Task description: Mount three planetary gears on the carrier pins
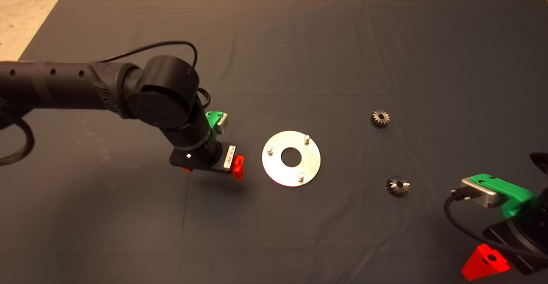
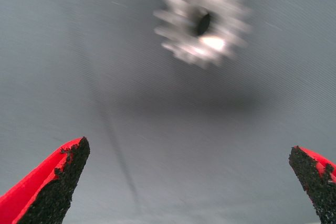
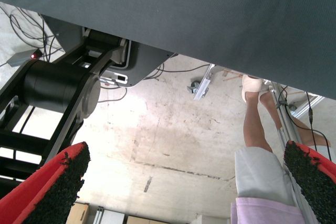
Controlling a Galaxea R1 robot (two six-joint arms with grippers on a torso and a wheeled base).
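Disc (image 1: 291, 159): lying flat on the mat (image 1: 299, 52); three carrier pins (image 1: 306, 138) standing bare.
Planetary gears: two showing in the head view, right of the disc, one farther (image 1: 379, 118), one nearer (image 1: 397, 186); third gear (image 2: 202, 20) lying on the mat under the left gripper.
Left gripper (image 1: 212, 169): hovering just left of the disc, fingers (image 2: 58, 182) spread wide, gripping nothing.
Right gripper (image 3: 184, 182): waiting right of the disc at the mat's edge, fingers apart, empty; a person's leg (image 3: 257, 129) showing beyond.
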